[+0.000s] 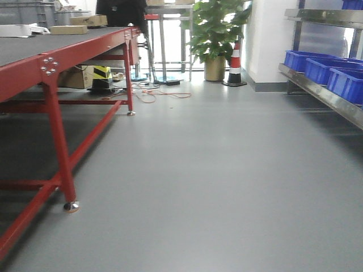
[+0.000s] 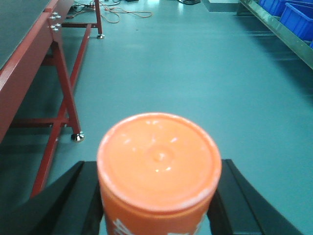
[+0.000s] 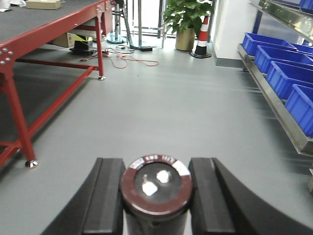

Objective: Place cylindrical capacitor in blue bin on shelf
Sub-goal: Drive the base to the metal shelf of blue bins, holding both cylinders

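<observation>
Most of what I see is the open grey floor (image 1: 215,181), which lies between me and the shelf (image 3: 274,100). The shelf runs along the right. The red table (image 1: 85,48) stands across the aisle, well apart from the shelf. Blue bins (image 3: 288,73) sit in a row on the shelf. The left gripper (image 2: 159,196) is clamped on an orange-lidded can (image 2: 159,156), out over the floor and away from the shelf.

The right gripper (image 3: 156,169) is closed around the capacitor (image 3: 156,183). It stands upright between the two fingers, well short of the shelf. I judge the pickup done. What's left is driving up to the shelf, reaching over a bin and letting the capacitor go.
</observation>
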### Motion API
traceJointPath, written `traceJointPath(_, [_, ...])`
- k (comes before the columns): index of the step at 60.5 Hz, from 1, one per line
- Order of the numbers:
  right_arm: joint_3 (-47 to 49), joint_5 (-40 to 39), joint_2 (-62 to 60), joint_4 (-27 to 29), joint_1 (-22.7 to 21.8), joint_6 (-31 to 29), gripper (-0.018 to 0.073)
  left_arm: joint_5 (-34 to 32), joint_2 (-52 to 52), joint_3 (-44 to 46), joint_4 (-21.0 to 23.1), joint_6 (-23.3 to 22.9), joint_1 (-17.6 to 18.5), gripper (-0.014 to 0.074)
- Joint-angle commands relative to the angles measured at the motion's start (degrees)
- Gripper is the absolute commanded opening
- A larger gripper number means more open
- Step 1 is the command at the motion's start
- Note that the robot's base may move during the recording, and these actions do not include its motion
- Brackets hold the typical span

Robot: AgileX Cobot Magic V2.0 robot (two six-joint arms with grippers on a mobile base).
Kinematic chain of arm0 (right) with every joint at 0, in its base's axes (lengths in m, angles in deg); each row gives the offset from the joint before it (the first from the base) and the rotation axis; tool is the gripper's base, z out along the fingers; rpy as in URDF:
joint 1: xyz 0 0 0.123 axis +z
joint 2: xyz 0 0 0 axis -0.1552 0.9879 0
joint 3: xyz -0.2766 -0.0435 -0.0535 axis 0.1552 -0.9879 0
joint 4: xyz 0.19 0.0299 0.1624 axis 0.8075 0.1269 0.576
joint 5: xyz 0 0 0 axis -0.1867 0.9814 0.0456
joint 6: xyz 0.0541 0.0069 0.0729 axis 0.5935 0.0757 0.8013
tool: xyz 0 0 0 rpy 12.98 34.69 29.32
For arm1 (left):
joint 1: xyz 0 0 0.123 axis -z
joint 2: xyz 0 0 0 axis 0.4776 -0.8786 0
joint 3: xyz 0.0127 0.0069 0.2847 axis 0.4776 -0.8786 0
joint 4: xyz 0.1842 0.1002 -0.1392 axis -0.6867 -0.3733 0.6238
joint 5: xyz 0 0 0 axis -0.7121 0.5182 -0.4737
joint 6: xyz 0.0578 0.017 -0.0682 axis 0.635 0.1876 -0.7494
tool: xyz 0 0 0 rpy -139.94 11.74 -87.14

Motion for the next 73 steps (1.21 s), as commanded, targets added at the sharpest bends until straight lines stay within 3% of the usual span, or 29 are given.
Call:
traceJointPath(1, [0.34, -1.43, -0.04, -0.45, 0.09, -0.16, -0.0162, -1.30, 0.22, -0.03, 0.11, -0.02, 0.41, -0.0111])
traceJointPath(73, [0.34, -1.43, -0.04, -0.45, 0.09, -0.16, -0.0162, -2.35, 0.22, -0.03, -0.01, -0.02, 0.41, -0.0111])
